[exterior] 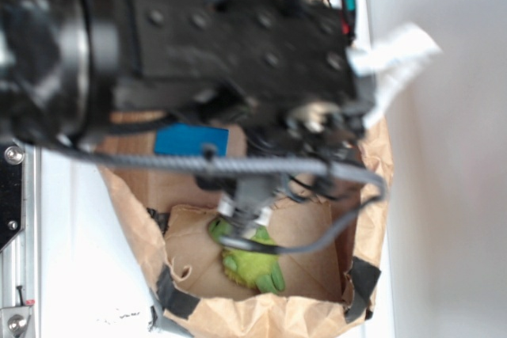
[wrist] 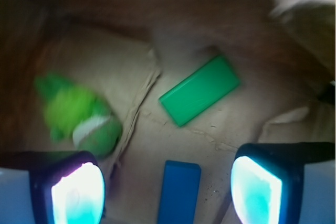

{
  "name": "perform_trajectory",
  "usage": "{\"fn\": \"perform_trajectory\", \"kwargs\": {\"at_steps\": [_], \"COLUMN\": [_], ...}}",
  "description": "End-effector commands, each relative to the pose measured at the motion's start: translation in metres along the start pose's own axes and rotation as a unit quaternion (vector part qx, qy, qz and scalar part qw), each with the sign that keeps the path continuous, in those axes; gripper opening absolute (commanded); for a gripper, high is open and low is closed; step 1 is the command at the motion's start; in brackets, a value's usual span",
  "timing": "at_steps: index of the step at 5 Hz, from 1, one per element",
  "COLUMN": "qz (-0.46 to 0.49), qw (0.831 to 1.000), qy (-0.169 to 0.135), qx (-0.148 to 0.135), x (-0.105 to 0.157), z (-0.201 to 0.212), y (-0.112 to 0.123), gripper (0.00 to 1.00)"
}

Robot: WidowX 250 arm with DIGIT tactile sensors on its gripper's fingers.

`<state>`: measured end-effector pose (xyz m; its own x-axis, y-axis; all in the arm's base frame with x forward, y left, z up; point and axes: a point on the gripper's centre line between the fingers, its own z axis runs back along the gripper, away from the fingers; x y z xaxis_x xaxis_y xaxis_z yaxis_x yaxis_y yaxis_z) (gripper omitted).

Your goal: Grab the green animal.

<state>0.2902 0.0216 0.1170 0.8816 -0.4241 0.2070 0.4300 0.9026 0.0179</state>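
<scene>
Inside a crumpled brown paper bag (exterior: 135, 227) — small fuzzy lime-green plush frog (wrist: 79, 116) lying left of a flat green rectangular block (wrist: 199, 90) and a blue block (wrist: 178, 190). Pincer (wrist: 168, 187) open, empty, hovering. Likely soft, light — best squeezed across the body.

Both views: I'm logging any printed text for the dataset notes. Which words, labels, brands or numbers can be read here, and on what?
None can be read in either view.
Green block: plain face, no print.
Blue block: plain, no print.
Green animal: no tag visible.
White tag by the arm: too blurred to tell whether it carries print.
Paper bag: no print visible.
</scene>
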Motion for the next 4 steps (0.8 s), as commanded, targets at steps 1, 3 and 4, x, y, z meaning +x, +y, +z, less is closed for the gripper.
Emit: {"fn": "perform_trajectory", "kwargs": {"at_steps": [1,3,4], "qz": [-0.223,-0.341,-0.354], "qw": [0.974,0.940,0.935], "qy": [-0.030,-0.012,-0.004], "qx": [-0.007,-0.003,-0.016], "x": [0.006,0.004,-0.004], "z": [0.001,-0.039,-0.046], "y": [-0.007,-0.055,-0.075], "gripper": [1.00,1.00,1.00]}}
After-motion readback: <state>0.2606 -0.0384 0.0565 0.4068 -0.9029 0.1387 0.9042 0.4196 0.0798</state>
